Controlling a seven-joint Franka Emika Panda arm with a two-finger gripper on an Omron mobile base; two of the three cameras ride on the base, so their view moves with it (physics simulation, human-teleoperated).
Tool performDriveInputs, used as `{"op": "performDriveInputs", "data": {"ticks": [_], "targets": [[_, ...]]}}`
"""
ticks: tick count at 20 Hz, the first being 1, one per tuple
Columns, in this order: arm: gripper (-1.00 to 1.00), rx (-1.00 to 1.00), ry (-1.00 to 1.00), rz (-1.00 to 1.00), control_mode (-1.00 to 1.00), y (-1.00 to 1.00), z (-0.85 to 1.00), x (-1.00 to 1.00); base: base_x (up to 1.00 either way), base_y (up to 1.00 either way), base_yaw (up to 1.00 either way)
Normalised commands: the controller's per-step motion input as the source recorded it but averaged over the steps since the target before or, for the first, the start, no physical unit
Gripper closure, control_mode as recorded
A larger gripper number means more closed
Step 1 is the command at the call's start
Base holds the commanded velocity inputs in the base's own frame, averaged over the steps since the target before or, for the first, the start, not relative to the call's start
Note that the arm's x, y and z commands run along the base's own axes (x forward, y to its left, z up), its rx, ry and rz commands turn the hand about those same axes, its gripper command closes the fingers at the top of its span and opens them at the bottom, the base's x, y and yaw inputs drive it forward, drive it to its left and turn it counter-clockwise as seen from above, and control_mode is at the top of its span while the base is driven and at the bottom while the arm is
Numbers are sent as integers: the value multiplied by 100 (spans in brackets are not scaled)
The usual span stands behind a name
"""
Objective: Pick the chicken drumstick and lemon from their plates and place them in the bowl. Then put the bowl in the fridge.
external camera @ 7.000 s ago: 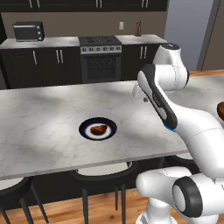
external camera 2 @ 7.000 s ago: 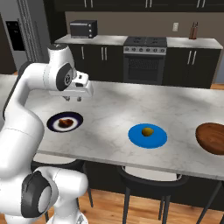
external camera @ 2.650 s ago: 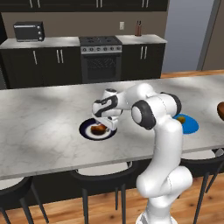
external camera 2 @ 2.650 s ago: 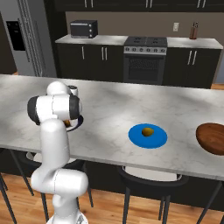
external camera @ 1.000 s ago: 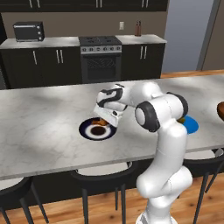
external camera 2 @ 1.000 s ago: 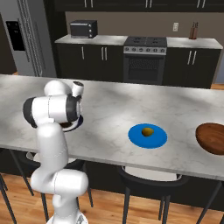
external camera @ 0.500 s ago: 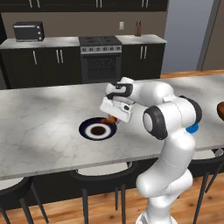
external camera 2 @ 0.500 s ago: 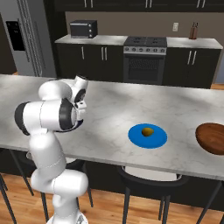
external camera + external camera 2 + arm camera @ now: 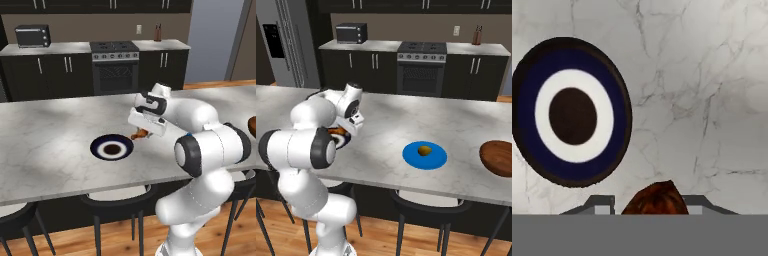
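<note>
Left base view: claw [image 9: 143, 133] closed on the chicken drumstick [image 9: 140, 134], lifted clear of the navy plate [image 9: 112, 148] below-left of it. Right base view: lemon [image 9: 425, 149] on its blue plate [image 9: 424, 155], bowl [image 9: 499, 157] beyond, well apart from the claw. Hand view: drumstick between the fingers [image 9: 602, 204], plate bare; judged early, both placements and the fridge step remain.

Two base views from behind arm, left and right, sharing marble counter [image 9: 45, 145], hand view close, facing down on counter.
</note>
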Motion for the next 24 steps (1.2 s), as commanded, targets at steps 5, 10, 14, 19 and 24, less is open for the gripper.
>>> {"op": "performDriveInputs", "data": {"ticks": [5,10,14,19,24], "targets": [[100,-4,-26,1,-100,-49,11,-38,0,0,0],[100,-8,-10,0,-100,-49,14,-27,0,0,0],[100,-10,3,1,-100,-50,17,-9,0,0,0],[100,-2,0,2,-100,-51,12,-20,0,0,0],[100,0,0,1,-100,-45,12,-19,0,0,0]]}}
